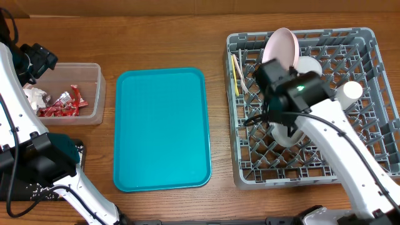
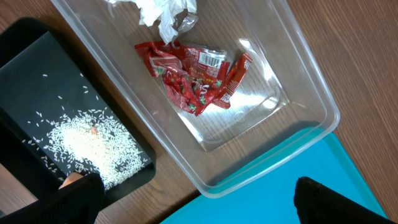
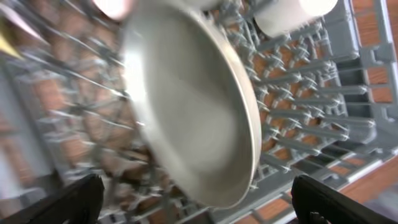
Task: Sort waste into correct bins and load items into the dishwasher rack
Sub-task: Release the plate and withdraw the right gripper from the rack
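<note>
The clear tub point(image 2: 311, 93) holds red foil wrappers point(image 2: 196, 78) and a crumpled white napkin point(image 2: 165, 12). Beside it, the black tray point(image 2: 37, 62) holds loose rice point(image 2: 93, 146) with a small orange bit point(image 2: 93, 129). My left gripper point(image 2: 199, 205) is open and empty, above the tub's near corner point(image 1: 44, 59). In the grey rack point(image 1: 375, 37), a grey plate point(image 3: 193, 106) stands on edge below the spread fingers of my right gripper point(image 3: 205, 208), which do not touch it. The rack also holds a pink plate point(image 1: 281, 47), a whitish bowl point(image 1: 309, 65), a white cup point(image 1: 350, 92) and yellow cutlery point(image 1: 236, 72).
A flat teal serving tray point(image 1: 161, 128) lies between the tub and the rack. In the overhead view the black tray point(image 1: 78, 150) is mostly hidden under my left arm. The rack's upright pegs point(image 3: 298, 93) surround the grey plate.
</note>
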Controlling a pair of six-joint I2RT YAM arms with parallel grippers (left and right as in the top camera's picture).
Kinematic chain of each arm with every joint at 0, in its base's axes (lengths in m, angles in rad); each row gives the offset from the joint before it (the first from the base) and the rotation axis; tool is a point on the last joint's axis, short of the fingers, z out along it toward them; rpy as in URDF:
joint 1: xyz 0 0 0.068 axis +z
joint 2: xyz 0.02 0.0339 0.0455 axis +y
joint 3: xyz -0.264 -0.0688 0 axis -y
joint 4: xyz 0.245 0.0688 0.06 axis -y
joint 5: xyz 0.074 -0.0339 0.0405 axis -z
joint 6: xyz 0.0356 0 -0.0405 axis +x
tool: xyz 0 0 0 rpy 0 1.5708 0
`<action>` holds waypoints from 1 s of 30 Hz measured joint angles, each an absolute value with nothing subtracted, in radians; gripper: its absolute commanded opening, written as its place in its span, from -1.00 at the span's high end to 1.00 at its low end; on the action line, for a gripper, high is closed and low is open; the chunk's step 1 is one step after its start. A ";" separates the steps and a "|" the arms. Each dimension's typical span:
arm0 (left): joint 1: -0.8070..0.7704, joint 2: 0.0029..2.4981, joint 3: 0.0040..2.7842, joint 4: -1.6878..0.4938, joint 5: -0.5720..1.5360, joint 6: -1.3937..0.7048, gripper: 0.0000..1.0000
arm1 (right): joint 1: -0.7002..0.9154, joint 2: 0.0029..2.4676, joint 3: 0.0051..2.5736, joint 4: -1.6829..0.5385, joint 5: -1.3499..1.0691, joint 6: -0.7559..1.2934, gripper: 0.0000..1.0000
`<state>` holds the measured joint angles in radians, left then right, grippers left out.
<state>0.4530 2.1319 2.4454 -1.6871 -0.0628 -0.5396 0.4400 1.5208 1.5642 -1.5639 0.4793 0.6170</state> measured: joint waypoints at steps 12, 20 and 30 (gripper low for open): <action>0.453 2.132 2.445 -1.687 -0.063 -0.540 -1.00 | 0.433 1.335 1.948 -1.627 0.509 0.617 -1.00; 0.453 2.132 2.445 -1.687 -0.063 -0.540 -1.00 | 0.433 1.081 1.951 -1.695 0.568 0.624 -1.00; 0.453 2.131 2.445 -1.687 -0.063 -0.540 -1.00 | 0.433 0.940 1.877 -1.698 0.524 0.658 -1.00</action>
